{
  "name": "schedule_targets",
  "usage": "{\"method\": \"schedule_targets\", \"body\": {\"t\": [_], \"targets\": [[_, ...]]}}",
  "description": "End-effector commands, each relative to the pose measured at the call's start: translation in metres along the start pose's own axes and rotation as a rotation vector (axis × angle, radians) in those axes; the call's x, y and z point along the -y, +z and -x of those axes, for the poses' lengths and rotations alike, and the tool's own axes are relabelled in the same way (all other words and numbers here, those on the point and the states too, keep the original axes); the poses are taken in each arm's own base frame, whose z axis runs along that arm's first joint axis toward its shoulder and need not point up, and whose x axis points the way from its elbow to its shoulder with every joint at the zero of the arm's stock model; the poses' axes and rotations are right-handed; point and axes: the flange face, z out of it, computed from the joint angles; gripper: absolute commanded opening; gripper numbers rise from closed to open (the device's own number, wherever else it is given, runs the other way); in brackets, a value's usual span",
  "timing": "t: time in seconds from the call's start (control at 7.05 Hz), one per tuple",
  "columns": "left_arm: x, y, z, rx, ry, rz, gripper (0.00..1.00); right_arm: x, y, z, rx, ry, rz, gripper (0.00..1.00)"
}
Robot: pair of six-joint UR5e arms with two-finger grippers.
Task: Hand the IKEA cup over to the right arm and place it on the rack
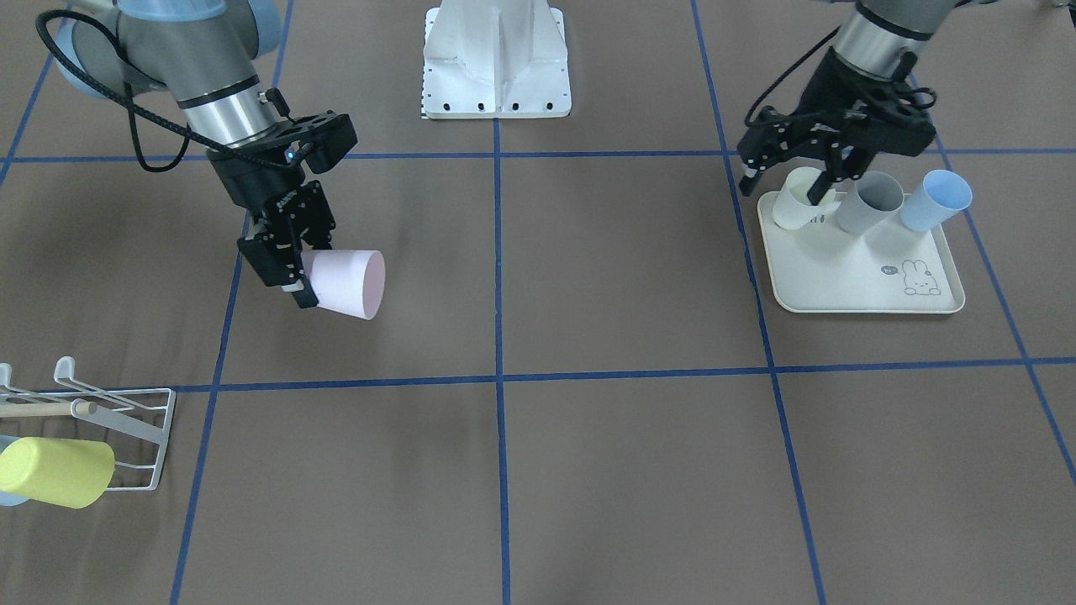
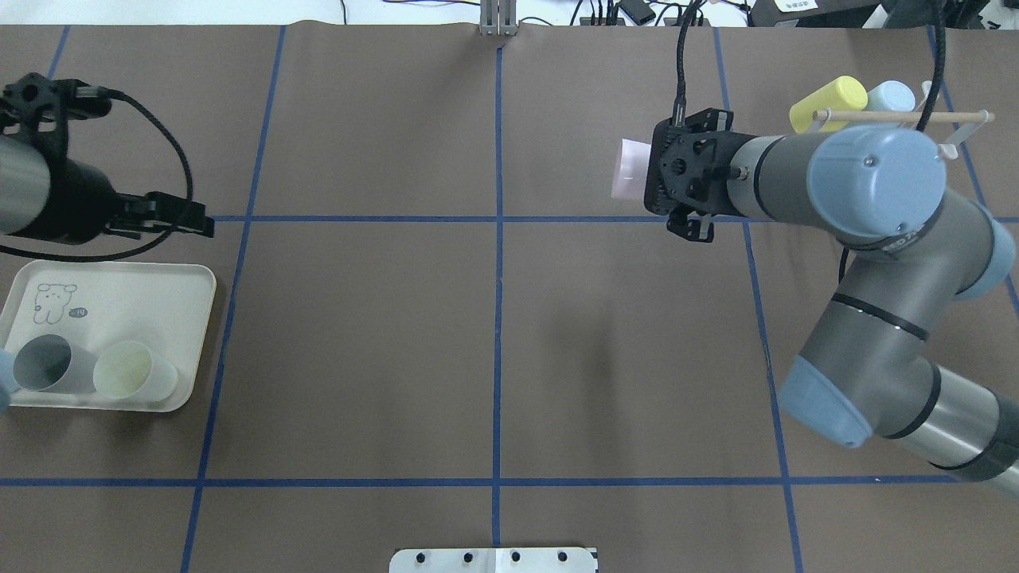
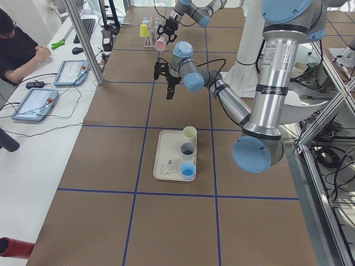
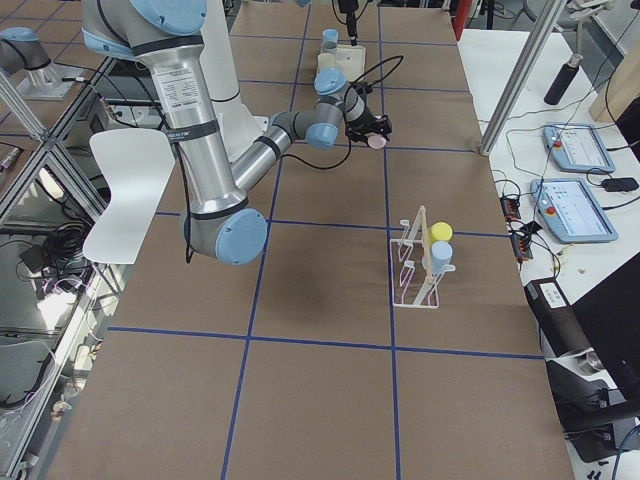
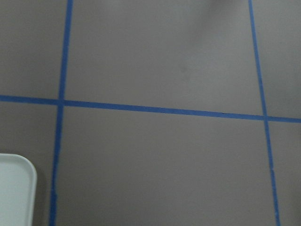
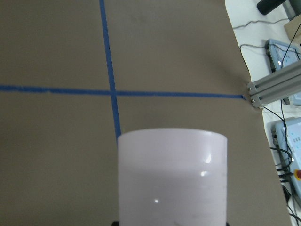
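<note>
My right gripper (image 1: 294, 281) is shut on the base end of a pale pink cup (image 1: 349, 284) and holds it on its side above the table, mouth toward the centre. The cup also shows in the overhead view (image 2: 627, 169) and fills the right wrist view (image 6: 171, 179). The white wire rack (image 1: 126, 416) with its wooden rod stands at the table's right end (image 2: 951, 127), apart from the gripper. It carries a yellow cup (image 1: 55, 472) and a pale blue cup (image 2: 890, 95). My left gripper (image 1: 783, 186) is open and empty, high above the table, off to the side of the cups on the tray.
A cream rabbit-print tray (image 1: 866, 277) sits at the robot's left side, holding a cream cup (image 1: 794, 206), a grey cup (image 1: 870, 202) and a light blue cup (image 1: 937, 200). The white robot base (image 1: 496, 59) is at the table's back edge. Blue tape lines cross the brown table.
</note>
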Motion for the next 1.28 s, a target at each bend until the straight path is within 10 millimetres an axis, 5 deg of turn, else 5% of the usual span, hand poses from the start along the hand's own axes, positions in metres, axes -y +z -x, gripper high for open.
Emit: {"method": "schedule_targets", "body": {"t": [0.0,0.43,0.85,1.14], "targets": [[0.01,-0.032,0.072,0.017,0.113,0.018,1.0,-0.065,-0.036,-0.069,-0.01,-0.34,0.221,0.17],[0.011,-0.029,0.076,0.014,0.106,0.03,1.0,-0.138,-0.049,-0.134,0.013,-0.843,0.514,0.18],[0.012,-0.023,0.078,0.018,0.097,0.037,1.0,-0.193,-0.019,-0.165,0.069,-1.09,0.744,0.18],[0.013,-0.023,0.079,0.021,0.09,0.037,1.0,-0.251,0.027,-0.181,0.024,-1.178,0.761,0.18]]}}
